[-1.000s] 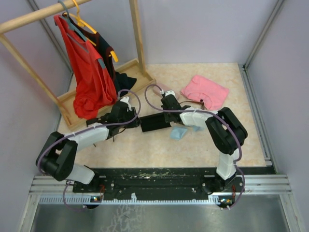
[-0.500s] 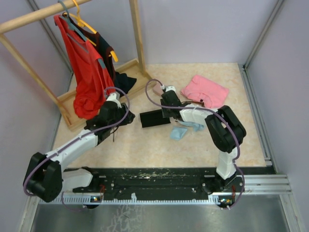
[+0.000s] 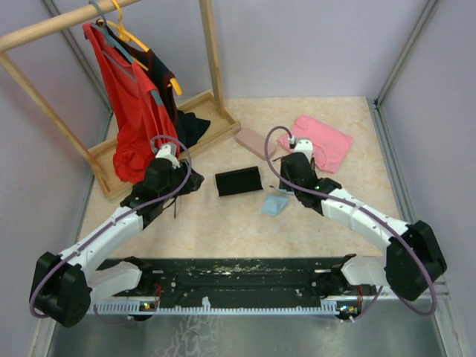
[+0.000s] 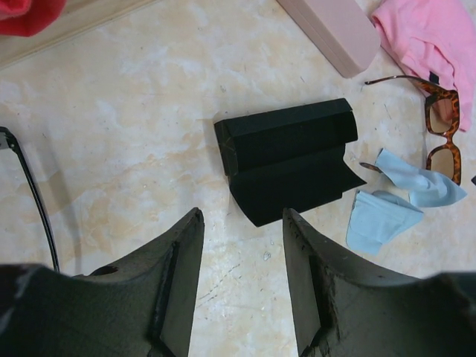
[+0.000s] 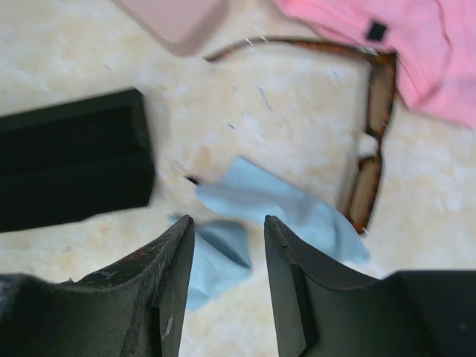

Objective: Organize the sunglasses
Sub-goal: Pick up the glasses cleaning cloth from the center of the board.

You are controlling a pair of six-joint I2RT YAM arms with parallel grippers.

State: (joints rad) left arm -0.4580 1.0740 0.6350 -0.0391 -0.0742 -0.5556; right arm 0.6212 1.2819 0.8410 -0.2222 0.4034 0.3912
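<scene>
Both arms' jaws are standing apart, empty; the reddish-brown sunglasses [image 4: 443,134] are lying unfolded, probably light, brittle, best pinched at the bridge.

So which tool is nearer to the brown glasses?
Right. The right tool hovers over the blue cloth, just beside the brown glasses. The left tool is on the other side of the black case, away from them.
</scene>
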